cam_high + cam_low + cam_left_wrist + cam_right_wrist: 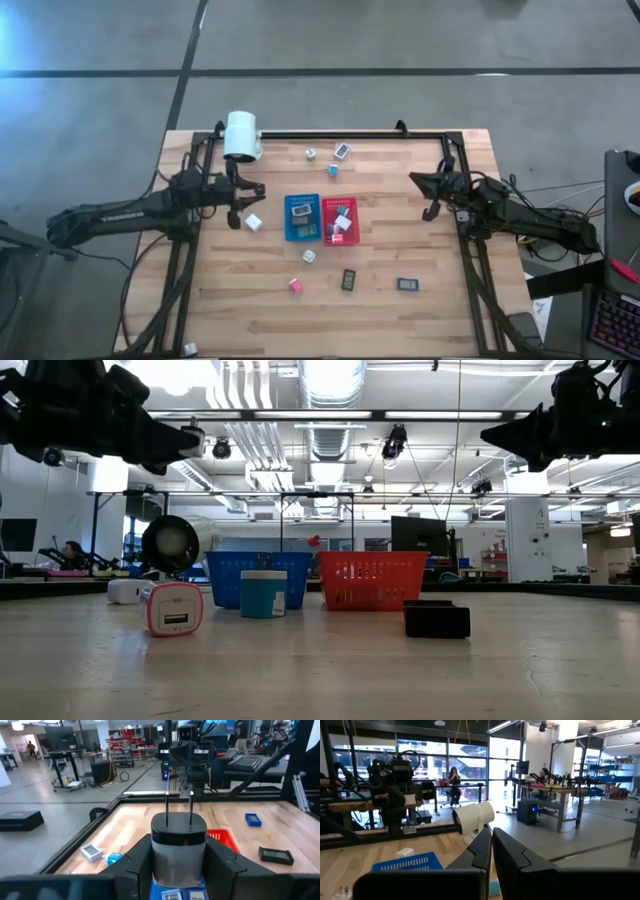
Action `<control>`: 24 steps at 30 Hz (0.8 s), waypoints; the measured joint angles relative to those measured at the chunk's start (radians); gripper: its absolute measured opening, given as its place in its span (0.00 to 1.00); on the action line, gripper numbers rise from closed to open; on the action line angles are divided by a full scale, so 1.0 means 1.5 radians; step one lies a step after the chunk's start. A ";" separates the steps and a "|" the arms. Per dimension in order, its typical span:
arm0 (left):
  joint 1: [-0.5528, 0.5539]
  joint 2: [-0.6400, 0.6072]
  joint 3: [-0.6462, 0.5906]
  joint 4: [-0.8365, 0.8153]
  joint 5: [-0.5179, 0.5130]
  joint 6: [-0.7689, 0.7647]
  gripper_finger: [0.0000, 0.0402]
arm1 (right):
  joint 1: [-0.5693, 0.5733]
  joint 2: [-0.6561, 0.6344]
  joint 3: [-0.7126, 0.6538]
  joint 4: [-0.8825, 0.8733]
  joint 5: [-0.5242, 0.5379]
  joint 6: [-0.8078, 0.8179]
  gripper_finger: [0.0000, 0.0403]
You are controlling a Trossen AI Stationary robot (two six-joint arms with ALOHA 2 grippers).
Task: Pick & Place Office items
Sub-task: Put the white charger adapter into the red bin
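Task partly done, by the look of it. Blue tray (302, 217) and red tray (340, 220) side by side mid-desk (440, 310), each already holding a few small items.

Left gripper (178, 855) raised beside the blue tray, fingers clamped on a pronged grey-and-black plug adapter (178, 845), apparently on its way to a tray. Right gripper (491, 851) idle above the desk's right side, fingers together, empty.

Left to collect: white cube (254, 223) near the left gripper, pink cube (296, 285), pale cube (309, 256), two dark flat rectangles (349, 280) at the front, three small pieces (333, 169) towards the back edge. White cylinder (242, 135) at the back left corner.
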 joint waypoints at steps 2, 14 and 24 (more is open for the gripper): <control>0.001 0.005 -0.003 0.005 -0.001 0.014 0.32 | 0.000 0.007 0.000 0.000 0.000 0.000 0.03; 0.001 0.025 -0.014 -0.003 -0.009 0.034 0.32 | 0.000 0.014 0.000 0.034 0.000 -0.003 0.03; 0.001 0.047 -0.014 0.002 -0.021 0.037 0.32 | 0.000 0.014 0.000 0.055 -0.001 -0.010 0.03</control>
